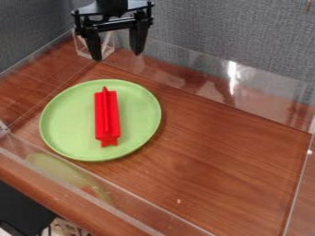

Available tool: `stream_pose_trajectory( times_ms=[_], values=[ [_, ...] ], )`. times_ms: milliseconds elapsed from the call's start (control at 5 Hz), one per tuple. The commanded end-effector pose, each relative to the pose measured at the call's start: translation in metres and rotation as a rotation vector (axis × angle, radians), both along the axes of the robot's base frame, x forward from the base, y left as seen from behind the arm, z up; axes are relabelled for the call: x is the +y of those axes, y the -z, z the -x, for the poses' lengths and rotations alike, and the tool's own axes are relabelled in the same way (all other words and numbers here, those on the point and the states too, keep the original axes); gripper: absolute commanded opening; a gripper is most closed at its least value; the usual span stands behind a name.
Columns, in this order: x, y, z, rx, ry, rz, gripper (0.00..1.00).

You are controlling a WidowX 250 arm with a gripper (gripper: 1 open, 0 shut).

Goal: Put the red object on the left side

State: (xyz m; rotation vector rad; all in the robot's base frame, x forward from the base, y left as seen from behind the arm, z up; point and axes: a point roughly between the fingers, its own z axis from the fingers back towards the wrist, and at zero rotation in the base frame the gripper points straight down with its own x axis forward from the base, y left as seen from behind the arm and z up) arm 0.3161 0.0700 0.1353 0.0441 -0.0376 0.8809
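Observation:
The red object is a long narrow bar with a raised ridge, lying lengthwise on the round lime-green plate at the left of the wooden table. My gripper hangs above the table's far left, beyond the plate and apart from it, pointing down. Its black fingers stand wide open with nothing between them.
Clear plastic walls ring the wooden tabletop on all sides. A grey fabric wall rises behind. Bare wood lies to the right of the plate and in front of it.

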Motion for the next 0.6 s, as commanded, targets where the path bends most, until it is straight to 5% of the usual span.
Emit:
stream_pose_trajectory(
  times_ms=[0,200,400],
  values=[
    [0.001,-0.004,-0.012,-0.04,0.015,-0.023,0.0],
    [0.004,0.009,-0.017,-0.029,0.016,-0.031,1.0],
    [-0.001,0.01,-0.016,-0.027,0.022,-0.037,1.0]
  ],
)
